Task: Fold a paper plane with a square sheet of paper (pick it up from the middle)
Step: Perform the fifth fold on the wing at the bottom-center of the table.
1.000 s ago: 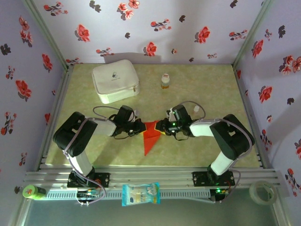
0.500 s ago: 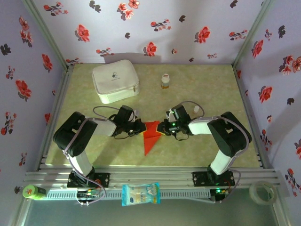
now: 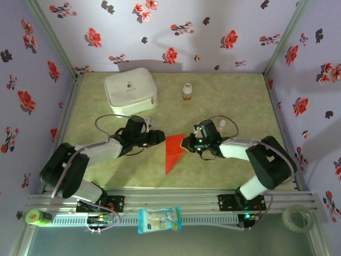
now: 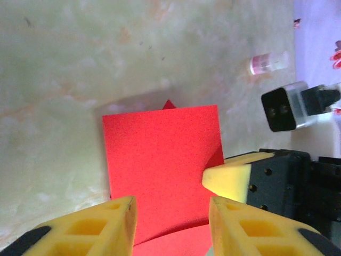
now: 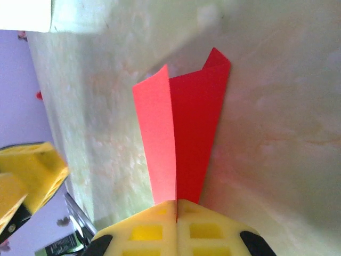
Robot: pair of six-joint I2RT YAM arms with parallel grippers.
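Observation:
The red paper lies mid-table, folded into a narrow dart, the paper plane, with its point toward the near edge. My right gripper is shut on its right edge; in the right wrist view the paper plane runs out of the closed jaws with one flap standing up. My left gripper hovers just left of the paper and is open. In the left wrist view its fingers stand apart over the red paper without pinching it, and the right gripper's fingertip touches the sheet.
A white zip case sits at the back left, with a small bottle at back centre. On the front rail lie a snack packet, a tape roll and a green object.
The left gripper has let go of the paper, opened and risen. The right gripper has shut on the paper's right edge.

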